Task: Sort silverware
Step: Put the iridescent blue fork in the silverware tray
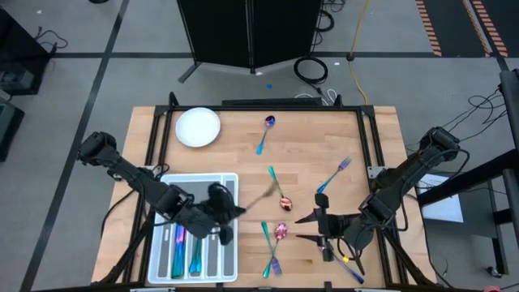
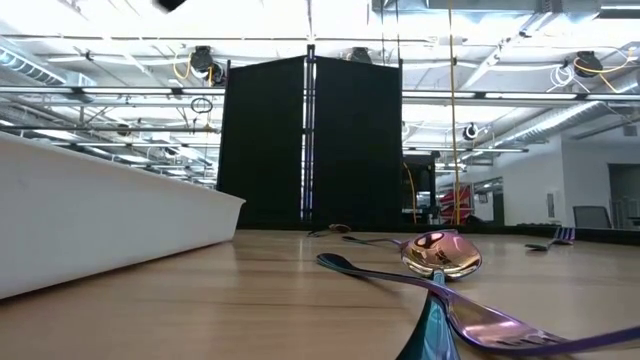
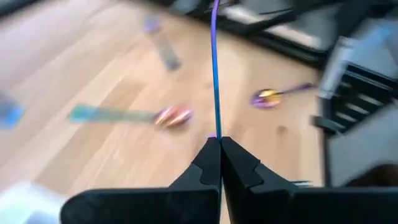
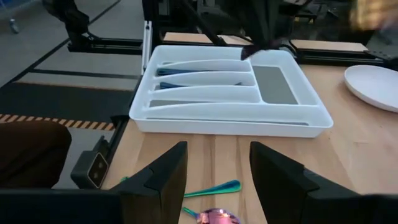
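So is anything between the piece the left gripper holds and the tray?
Nothing visible. The left gripper is shut on a slim utensil right at the tray edge. The right gripper waits open over the table.

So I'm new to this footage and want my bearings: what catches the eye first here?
The left gripper, over the white compartment tray, is shut on a slim utensil that sticks out over the table. Iridescent silverware lies scattered on the wood, including a spoon near the far edge and a fork toward the right. The right gripper waits open near the front, and a white plate sits at the far left corner.
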Motion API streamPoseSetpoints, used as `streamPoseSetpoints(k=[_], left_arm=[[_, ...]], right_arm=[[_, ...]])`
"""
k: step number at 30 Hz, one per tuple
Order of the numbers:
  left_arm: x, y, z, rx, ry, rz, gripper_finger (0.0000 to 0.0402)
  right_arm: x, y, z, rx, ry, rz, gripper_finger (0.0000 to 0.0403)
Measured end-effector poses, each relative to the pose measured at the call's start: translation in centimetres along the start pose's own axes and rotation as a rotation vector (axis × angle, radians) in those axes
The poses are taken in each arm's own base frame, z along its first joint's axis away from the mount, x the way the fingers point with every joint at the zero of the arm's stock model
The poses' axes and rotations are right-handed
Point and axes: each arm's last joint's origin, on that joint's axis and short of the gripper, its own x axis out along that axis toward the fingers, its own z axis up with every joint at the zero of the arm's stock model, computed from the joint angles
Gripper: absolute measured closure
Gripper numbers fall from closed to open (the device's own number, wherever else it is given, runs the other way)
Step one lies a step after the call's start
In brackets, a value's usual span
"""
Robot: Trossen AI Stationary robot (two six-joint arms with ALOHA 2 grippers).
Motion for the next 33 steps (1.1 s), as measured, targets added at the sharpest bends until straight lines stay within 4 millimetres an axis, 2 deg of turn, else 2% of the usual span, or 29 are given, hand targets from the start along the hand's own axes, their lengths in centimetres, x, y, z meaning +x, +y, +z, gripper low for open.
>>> streamPoseSetpoints(k=[8, 13, 19, 24, 27, 33], left_arm=[[-1.6, 2.6, -3.2, -0.185, 0.25, 0.281, 0.0401], [-2.4, 3.5, -4.0, -0.212, 0.366, 0.388, 0.0401], [-3.8, 3.5, -2.8, -0.196, 0.492, 0.478, 0.0402], [-4.8, 3.1, -1.5, -0.161, 0.591, 0.637, 0.0402], [-4.4, 2.1, -0.9, -0.136, 0.632, 0.676, 0.0402], [-2.6, -0.4, -0.1, -0.088, 0.661, 0.621, 0.0402]], right_arm=[[0.3, -0.5, 0.1, -0.013, 0.002, -0.018, 0.0241], [0.6, -0.9, 0.3, -0.006, 0.001, -0.036, 0.0241], [1.0, -1.6, 0.5, 0.005, 0.0, -0.063, 0.0241], [1.3, -2.0, 0.6, 0.011, 0.0, -0.078, 0.0241], [1.4, -2.2, 0.6, 0.012, 0.003, -0.084, 0.0241], [1.4, -2.2, 0.6, 0.004, 0.005, -0.085, 0.0241]])
